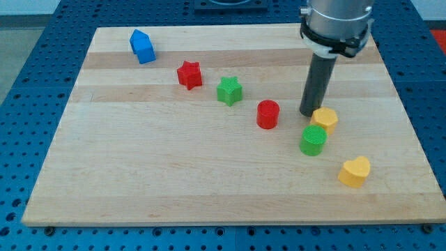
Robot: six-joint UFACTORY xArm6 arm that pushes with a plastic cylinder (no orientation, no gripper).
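Observation:
My tip rests against the left upper side of a yellow hexagon block, right of the board's middle. Just below them stands a green cylinder, close to or touching the yellow hexagon. A red cylinder sits a short way to the tip's left. A yellow heart lies lower right. Further up-left run a green star, a red star and two touching blue blocks, a triangle and a cube.
The wooden board lies on a blue perforated table. The arm's grey wrist hangs over the board's upper right.

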